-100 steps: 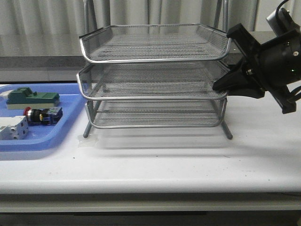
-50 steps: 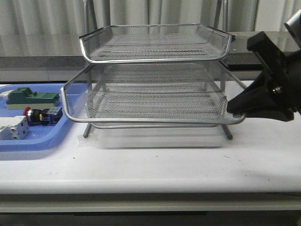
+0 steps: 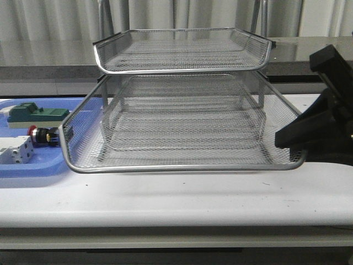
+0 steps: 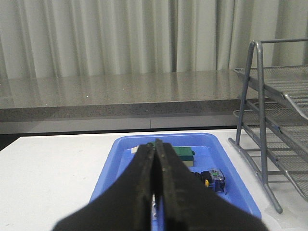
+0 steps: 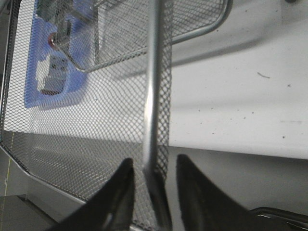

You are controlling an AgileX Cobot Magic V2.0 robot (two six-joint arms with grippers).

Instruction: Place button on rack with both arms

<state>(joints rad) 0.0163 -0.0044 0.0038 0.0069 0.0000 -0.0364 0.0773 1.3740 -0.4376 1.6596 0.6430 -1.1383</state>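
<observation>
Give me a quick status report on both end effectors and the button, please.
Right end effector releasing middle rack tray front rim, tray slid out. Left end effector shut, empty. Button in blue tray, partly screened by mesh.

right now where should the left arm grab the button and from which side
Take the button by its black body, coming from above with the end effector's fingers closing across its short width. It lies on its side in the blue tray, red cap pointing left, close to the white block and green block, so a sideways approach looks crowded.
</observation>
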